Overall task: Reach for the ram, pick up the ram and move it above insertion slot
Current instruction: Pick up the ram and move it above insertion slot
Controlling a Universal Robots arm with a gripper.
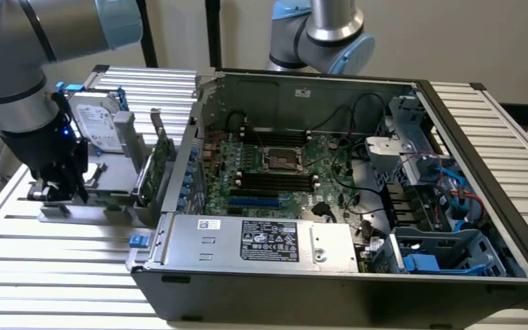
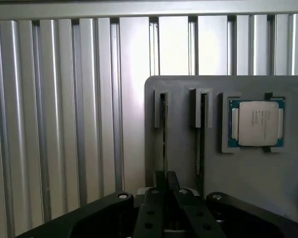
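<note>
The ram stands on edge in a slot of the grey holder plate, so I see it as a thin dark line. My gripper sits right over its near end, and the two black fingertips are pressed together on the stick. In the exterior view my gripper is down at the grey holder on the exterior view's left, outside the computer case. The black motherboard slots lie inside the open case, well to the exterior view's right of the gripper.
A second slot and a processor chip share the holder plate. A hard drive and a tall green expansion card stand between the gripper and the case wall. Another arm stands behind the case.
</note>
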